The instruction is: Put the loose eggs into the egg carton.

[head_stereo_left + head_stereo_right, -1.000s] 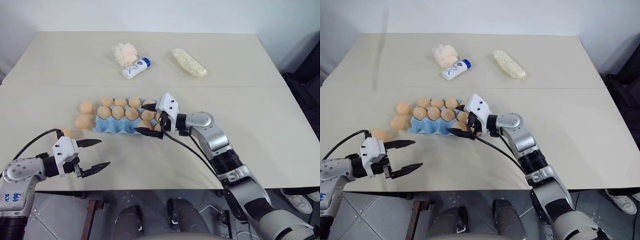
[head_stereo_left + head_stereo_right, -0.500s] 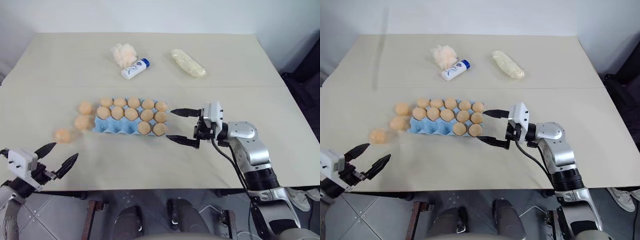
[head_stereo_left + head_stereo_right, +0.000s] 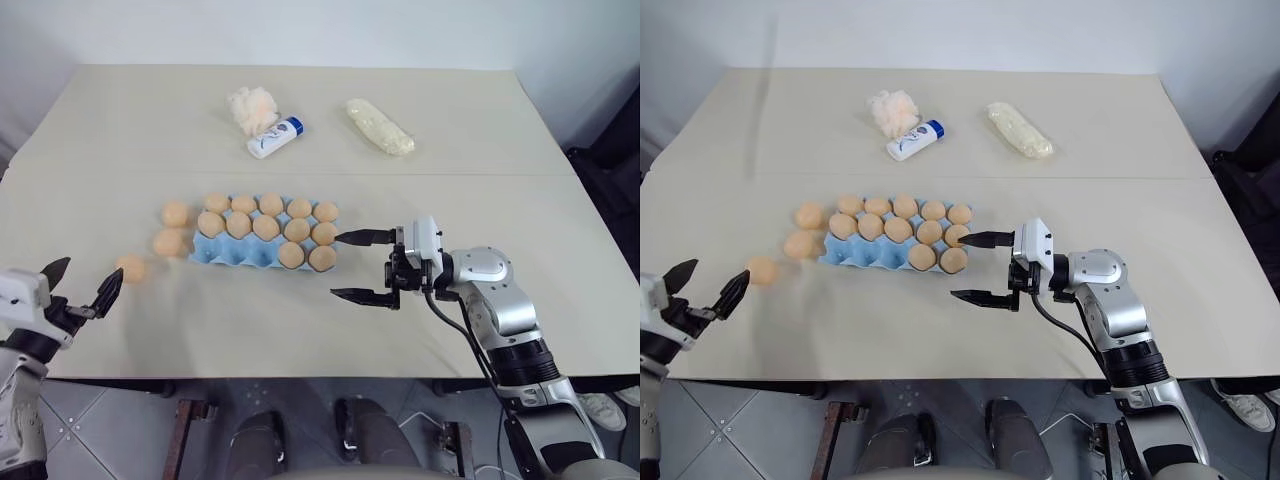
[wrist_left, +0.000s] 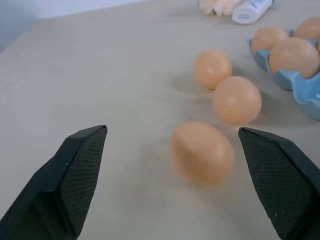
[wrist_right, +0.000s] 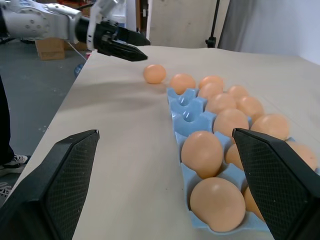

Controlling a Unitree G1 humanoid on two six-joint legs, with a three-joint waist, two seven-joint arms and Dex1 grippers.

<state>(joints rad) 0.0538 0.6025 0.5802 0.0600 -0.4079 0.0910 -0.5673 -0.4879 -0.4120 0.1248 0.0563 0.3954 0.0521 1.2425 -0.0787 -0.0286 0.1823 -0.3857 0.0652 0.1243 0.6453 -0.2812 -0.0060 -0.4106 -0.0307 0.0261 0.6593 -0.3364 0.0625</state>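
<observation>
While both pincers gape empty – left pincer (image 3: 77,285), right pincer (image 3: 356,266) – three loose eggs (image 3: 131,267) lie beside egg carton (image 3: 225,254).

A wide rectangular table with a matte cream-beige top (image 3: 470,140) takes up most of the head views; a faint straight seam (image 3: 300,173) crosses it from side to side, as if two panels meet there. Behind its far edge stands a plain white wall (image 3: 300,30), evenly lit, with no hard shadows on the tabletop. Under the near edge lies a floor of grey tiles (image 3: 120,430), and a rust-brown metal table leg (image 3: 182,440) shows there. At the right edge sits a dark, black piece of furniture (image 3: 615,170). The right wrist view shows a grey concrete floor (image 5: 30,100), a brown cardboard box (image 5: 50,48), a beige panel wall (image 5: 185,22), a thin black stand (image 5: 215,25) and a grey curtain (image 5: 270,25).
</observation>
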